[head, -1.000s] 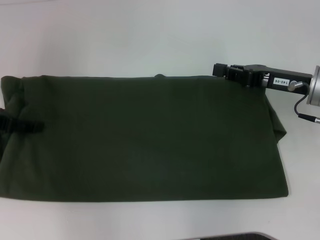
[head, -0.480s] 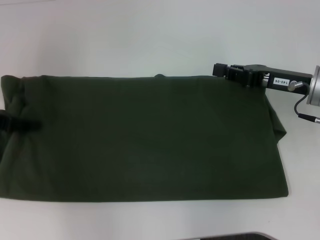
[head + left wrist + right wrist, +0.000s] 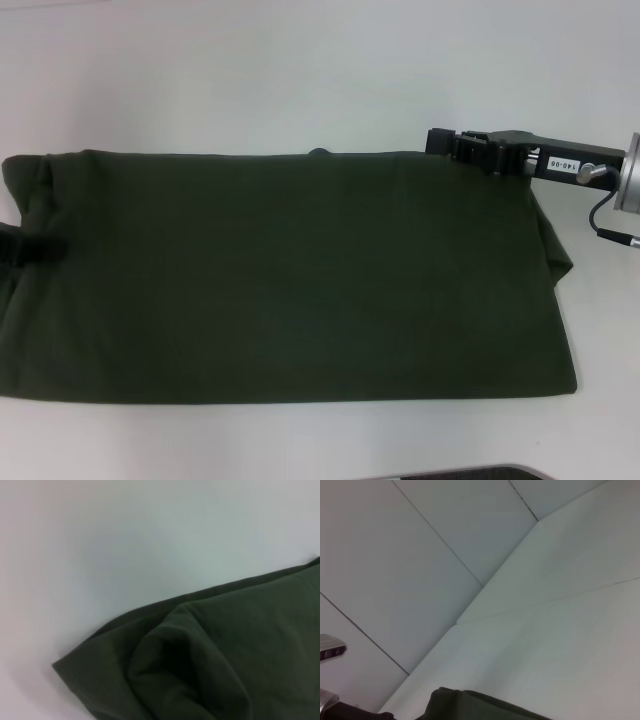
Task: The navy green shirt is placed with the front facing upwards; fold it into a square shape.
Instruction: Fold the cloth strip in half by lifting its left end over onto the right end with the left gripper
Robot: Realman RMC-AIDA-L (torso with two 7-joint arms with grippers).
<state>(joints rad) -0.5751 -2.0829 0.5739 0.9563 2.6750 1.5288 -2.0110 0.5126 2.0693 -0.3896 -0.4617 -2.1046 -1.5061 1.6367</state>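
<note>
Shirt (image 3: 290,275) folded into a wide band on the white bench (image 3: 250,70), a gripper at each end.

The right gripper (image 3: 470,148) reaches in sideways to the far corner on its side; whether its fingers are clenched or released I cannot tell. The left gripper (image 3: 28,245) lies over the opposite end, its black fingers partly sunk in bunched cloth, grip unclear too. The left wrist view shows a rumpled shirt corner (image 3: 165,650) on bare bench.
</note>
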